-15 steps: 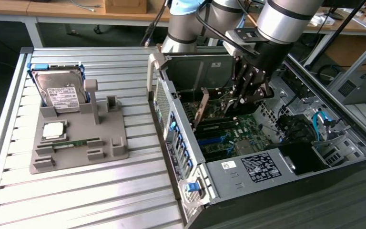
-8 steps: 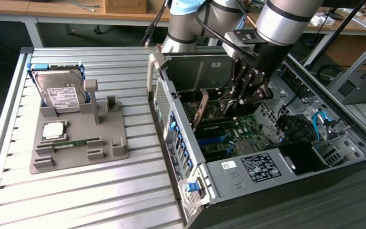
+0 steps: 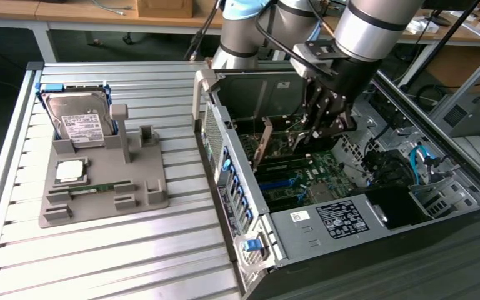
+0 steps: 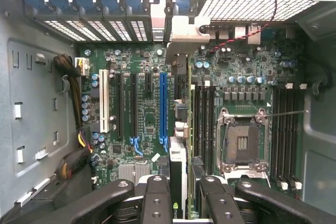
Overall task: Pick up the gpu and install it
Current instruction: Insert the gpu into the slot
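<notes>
Jaws grip gpu edge-on over motherboard, just beside blue slot.

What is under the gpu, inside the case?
The motherboard, with a blue slot next to the gpu and the CPU socket further off. What lies directly beneath the card is covered by it.

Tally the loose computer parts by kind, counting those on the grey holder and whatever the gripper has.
hard drive: 1
processor chip: 1
memory stick: 1
gpu: 1, held in the gripper above the motherboard
Total: 4
</notes>
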`<state>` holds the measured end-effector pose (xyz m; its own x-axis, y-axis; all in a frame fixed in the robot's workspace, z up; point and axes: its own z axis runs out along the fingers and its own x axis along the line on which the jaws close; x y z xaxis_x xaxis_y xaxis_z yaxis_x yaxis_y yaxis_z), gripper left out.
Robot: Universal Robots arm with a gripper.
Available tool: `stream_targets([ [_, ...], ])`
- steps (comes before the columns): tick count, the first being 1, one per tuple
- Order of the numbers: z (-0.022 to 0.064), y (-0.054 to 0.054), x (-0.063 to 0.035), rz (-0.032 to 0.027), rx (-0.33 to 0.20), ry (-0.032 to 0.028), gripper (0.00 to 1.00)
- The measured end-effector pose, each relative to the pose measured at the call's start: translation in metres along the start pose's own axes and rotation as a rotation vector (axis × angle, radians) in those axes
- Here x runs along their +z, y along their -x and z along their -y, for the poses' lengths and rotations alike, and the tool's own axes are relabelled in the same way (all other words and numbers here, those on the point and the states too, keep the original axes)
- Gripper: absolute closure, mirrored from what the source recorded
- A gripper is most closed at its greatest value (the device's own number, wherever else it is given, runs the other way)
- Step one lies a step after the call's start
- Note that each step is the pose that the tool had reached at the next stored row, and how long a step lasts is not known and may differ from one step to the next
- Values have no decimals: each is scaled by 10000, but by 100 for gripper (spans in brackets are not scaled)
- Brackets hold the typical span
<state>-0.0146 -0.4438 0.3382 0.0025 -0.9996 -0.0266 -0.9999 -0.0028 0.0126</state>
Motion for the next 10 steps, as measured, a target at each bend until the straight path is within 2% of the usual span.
stream_targets([
  [10,-27,-1,31,-1,-6,1,73],
])
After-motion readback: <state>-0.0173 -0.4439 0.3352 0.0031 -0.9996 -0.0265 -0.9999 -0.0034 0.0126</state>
